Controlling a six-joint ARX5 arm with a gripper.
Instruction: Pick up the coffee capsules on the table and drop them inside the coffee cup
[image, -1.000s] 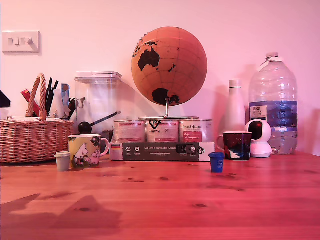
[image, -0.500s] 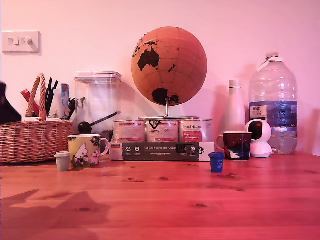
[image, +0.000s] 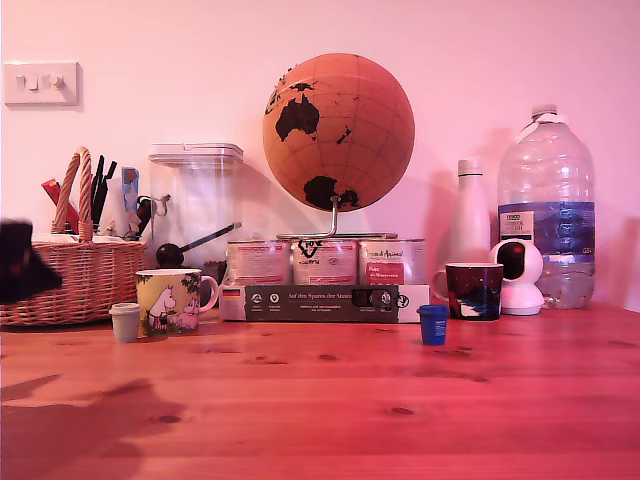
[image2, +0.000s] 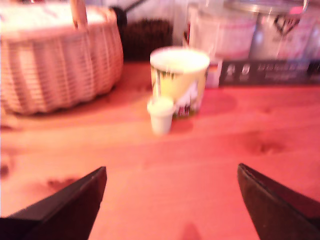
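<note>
A whitish-grey coffee capsule (image: 125, 322) stands on the wooden table, just to the exterior view's left of the coffee cup (image: 170, 301). The cup is pale yellow-green with cartoon figures and a white handle. A blue coffee capsule (image: 433, 324) stands apart towards the exterior view's right. My gripper (image: 20, 272) is a dark blur at the exterior view's left edge, in front of the basket. In the wrist view my gripper (image2: 171, 172) is open with bare table between its fingers (image2: 75, 205). The whitish capsule (image2: 161, 114) and the cup (image2: 179, 80) stand ahead of it.
A wicker basket (image: 80, 285) sits behind the gripper. Along the back stand a clear container (image: 196, 205), a globe (image: 338, 130) on tins (image: 325, 262), a dark box (image: 325, 302), a dark mug (image: 473, 290), a white camera (image: 520, 275), a white bottle (image: 469, 225) and a water bottle (image: 546, 205).
The gripper's dark shape has come further in from the exterior view's left edge and dropped lower. Its shadow on the table has shifted left. The capsules and cup have not moved.
</note>
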